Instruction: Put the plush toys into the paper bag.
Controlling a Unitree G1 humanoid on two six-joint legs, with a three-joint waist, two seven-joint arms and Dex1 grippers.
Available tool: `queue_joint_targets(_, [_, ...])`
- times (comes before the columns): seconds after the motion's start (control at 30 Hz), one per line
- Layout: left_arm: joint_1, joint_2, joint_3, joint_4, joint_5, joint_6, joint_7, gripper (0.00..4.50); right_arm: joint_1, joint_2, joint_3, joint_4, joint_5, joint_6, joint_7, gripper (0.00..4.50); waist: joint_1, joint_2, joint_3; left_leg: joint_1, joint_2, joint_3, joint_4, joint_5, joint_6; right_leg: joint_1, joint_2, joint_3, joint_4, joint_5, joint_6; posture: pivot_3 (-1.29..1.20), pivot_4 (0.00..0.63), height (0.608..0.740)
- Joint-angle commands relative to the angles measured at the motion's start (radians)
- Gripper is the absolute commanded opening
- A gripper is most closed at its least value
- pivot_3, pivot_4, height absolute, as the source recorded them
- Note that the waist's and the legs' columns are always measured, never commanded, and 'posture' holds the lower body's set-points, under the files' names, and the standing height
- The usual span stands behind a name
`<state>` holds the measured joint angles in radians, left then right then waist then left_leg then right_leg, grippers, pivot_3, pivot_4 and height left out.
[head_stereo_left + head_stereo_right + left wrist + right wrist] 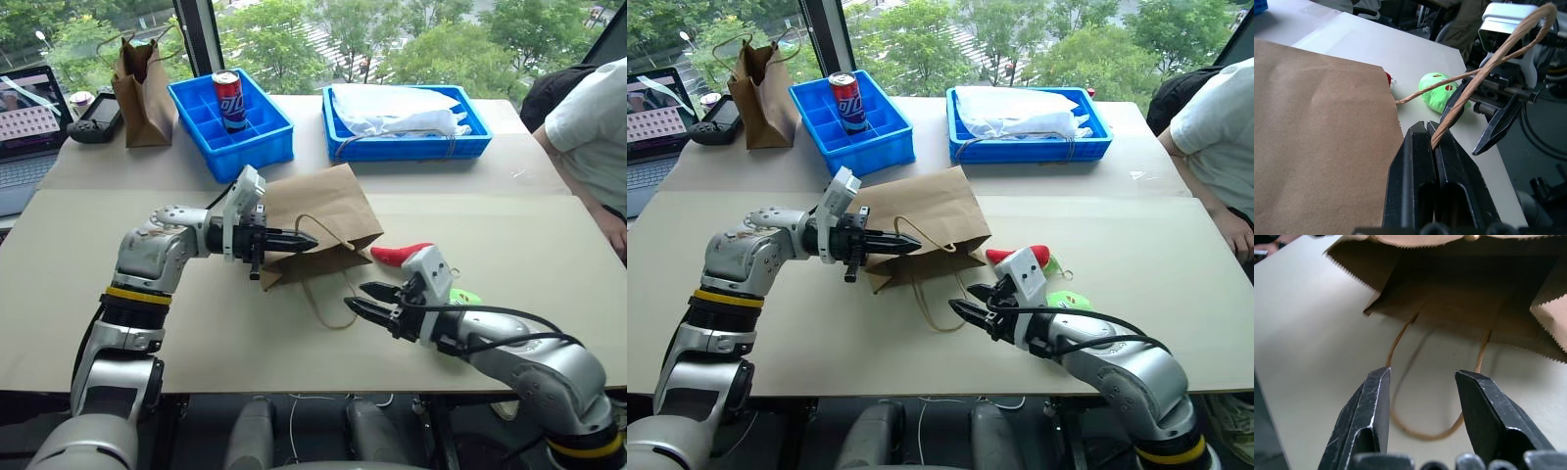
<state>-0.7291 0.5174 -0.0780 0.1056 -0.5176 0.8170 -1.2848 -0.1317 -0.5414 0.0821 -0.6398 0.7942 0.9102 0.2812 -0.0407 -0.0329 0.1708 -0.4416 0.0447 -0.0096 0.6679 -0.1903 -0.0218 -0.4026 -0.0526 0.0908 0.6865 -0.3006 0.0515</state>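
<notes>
- We can make out only part of the red chili toy [400, 254]: the right gripper's wrist covers its stem end, and in the left wrist view just a red sliver peeps past the bag's edge.
- The lime-green toy [1439, 92] is mostly hidden behind the right arm in the head views; the left wrist view shows its rounded body with small dark marks for a face.
- The person [593, 117] at the table's right edge is cut off by the frame; we see a white sleeve and a forearm.
- The paper bag [318, 212] is light-brown kraft, lying flat near the middle of the table, its zigzag-cut mouth turned toward the near edge and gaping slightly.
- One twisted paper handle [1422, 431] lies in a loop on the table in front of the mouth; the other handle [1488, 58] is lifted off it.
- Both toys lie on the table just beside the bag's mouth, on the side toward the right edge, outside the bag.
- The left gripper [306, 240] has its fingers pressed together on the lifted handle, pinching the cord at the bag's mouth.
- The right gripper [364, 299] hovers near the looped handle with its fingers apart and nothing between them; we see it touching nothing.
</notes>
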Motion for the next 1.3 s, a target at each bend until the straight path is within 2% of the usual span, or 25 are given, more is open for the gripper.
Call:
queue_joint_targets(0.03, [-0.006, 0.003, 0.034, -0.087, -0.066, 0.091, 0.055, 0.00, -0.037, 0.079, 0.020, 0.029, -0.076, -0.076, -0.036, 0.89, 0.000, 0.000, 0.000, 0.000, 0.000, 0.000, 0.000, 0.000, 0.000, 0.000, 0.000, 0.000, 0.000, 0.000, 0.000, 0.00, 0.150, 0.698])
queue_joint_targets(0.1, [-0.007, -0.010, 0.041, -0.096, -0.083, 0.139, 0.101, 0.00, -0.059, 0.122, 0.056, 0.078, -0.135, -0.109, -0.041, 0.19, 0.000, 0.000, 0.000, 0.000, 0.000, 0.000, 0.000, 0.000, 0.000, 0.000, 0.000, 0.000, 0.000, 0.000, 0.000, 0.00, 0.150, 0.698])
queue_joint_targets(0.13, [-0.009, -0.019, 0.048, -0.099, -0.098, 0.167, 0.122, 0.00, -0.071, 0.142, 0.078, 0.108, -0.168, -0.130, -0.041, 0.03, 0.000, 0.000, 0.000, 0.000, 0.000, 0.000, 0.000, 0.000, 0.000, 0.000, 0.000, 0.000, 0.000, 0.000, 0.000, 0.00, 0.150, 0.698])
queue_joint_targets(0.23, [-0.018, -0.033, 0.070, -0.108, -0.145, 0.251, 0.173, 0.00, -0.117, 0.229, 0.118, 0.207, -0.243, -0.203, -0.040, 0.03, -0.001, 0.000, 0.000, 0.000, 0.000, 0.000, 0.000, 0.000, 0.000, 0.000, 0.000, 0.000, 0.000, 0.000, 0.000, 0.00, 0.150, 0.698])
queue_joint_targets(0.43, [-0.041, -0.040, 0.117, -0.090, -0.214, 0.335, 0.231, 0.00, -0.195, 0.308, 0.178, 0.434, -0.401, -0.345, -0.003, 0.03, -0.001, 0.000, 0.000, 0.000, 0.000, 0.000, 0.000, 0.000, 0.000, -0.001, 0.000, 0.000, 0.001, 0.000, 0.000, 0.00, 0.150, 0.698])
queue_joint_targets(0.63, [-0.113, -0.053, 0.223, 0.011, -0.291, 0.472, 0.324, 0.00, -0.191, 0.309, 0.217, 0.600, -0.512, -0.409, 0.051, 0.03, -0.001, 0.000, 0.000, 0.001, 0.000, 0.000, 0.000, 0.000, 0.000, 0.000, 0.000, 0.000, 0.001, 0.000, 0.000, 0.00, 0.150, 0.698])
queue_joint_targets(0.87, [-0.202, -0.054, 0.330, 0.148, -0.327, 0.564, 0.419, 0.00, -0.171, 0.310, 0.225, 0.613, -0.561, -0.407, 0.091, 0.03, -0.002, 0.000, -0.001, 0.002, -0.001, -0.001, 0.000, 0.001, -0.001, 0.001, 0.000, -0.001, 0.003, 0.000, 0.000, 0.00, 0.150, 0.698])
queue_joint_targets(1.03, [-0.271, -0.084, 0.414, 0.273, -0.298, 0.541, 0.560, 0.00, -0.157, 0.317, 0.216, 0.599, -0.573, -0.391, 0.106, 0.03, 0.002, -0.002, -0.002, 0.002, -0.001, -0.003, 0.000, 0.001, -0.002, 0.001, 0.000, -0.002, 0.003, 0.000, 0.000, 0.00, 0.150, 0.698])
queue_joint_targets(1.3, [-0.350, -0.109, 0.463, 0.347, -0.305, 0.515, 0.639, 0.00, -0.139, 0.327, 0.203, 0.579, -0.584, -0.376, 0.115, 0.03, 0.004, -0.002, -0.002, 0.002, -0.002, -0.003, 0.000, 0.001, -0.003, 0.001, -0.001, -0.002, 0.003, 0.000, 0.000, 0.00, 0.150, 0.698])
